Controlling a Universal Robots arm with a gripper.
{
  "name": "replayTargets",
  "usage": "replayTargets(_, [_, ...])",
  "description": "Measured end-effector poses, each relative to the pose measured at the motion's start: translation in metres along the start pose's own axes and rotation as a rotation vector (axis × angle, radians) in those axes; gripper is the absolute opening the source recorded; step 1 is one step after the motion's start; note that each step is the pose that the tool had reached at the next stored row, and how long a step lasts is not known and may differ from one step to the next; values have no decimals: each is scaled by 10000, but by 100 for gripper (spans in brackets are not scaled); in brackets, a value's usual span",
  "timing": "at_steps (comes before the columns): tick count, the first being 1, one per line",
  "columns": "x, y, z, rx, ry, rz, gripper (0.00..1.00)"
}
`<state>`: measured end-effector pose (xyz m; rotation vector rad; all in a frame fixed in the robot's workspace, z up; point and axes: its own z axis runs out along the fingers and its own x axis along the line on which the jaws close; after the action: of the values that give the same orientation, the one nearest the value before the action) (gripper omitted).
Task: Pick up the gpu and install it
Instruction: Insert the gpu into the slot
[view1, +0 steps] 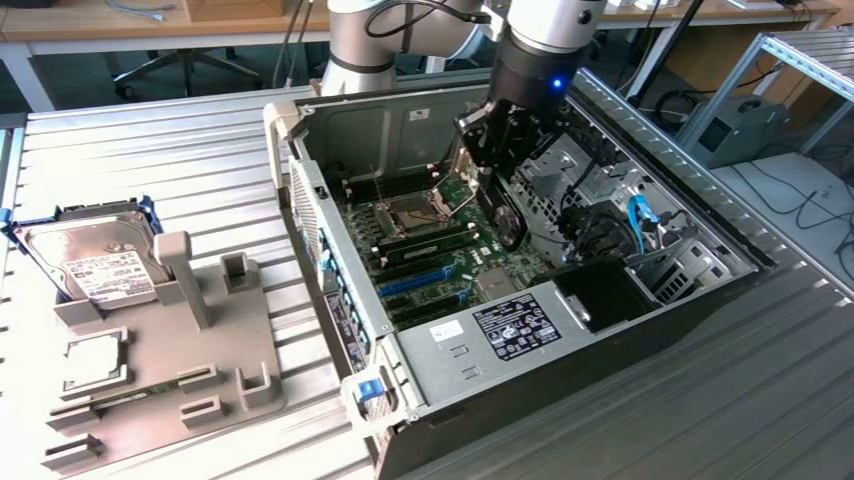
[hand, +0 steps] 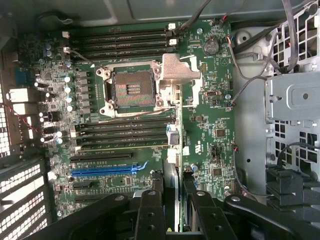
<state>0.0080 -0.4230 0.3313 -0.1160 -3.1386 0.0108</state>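
Note:
The open computer case lies on its side with the green motherboard exposed. My gripper hangs inside the case above the board, shut on the gpu, a thin black card that hangs on edge below the fingers. In the wrist view the gpu appears edge-on between the two black fingers, above the board beside the end of the blue slot. The empty processor socket lies further along the board.
Left of the case in the exterior view stands a grey fixture holding a silver hard drive and a small square chip. The power supply, drive cage, cables and case walls crowd the gripper.

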Motion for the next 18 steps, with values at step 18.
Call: replayTargets(18, [0, 0, 0, 1, -9, -1360, 26])
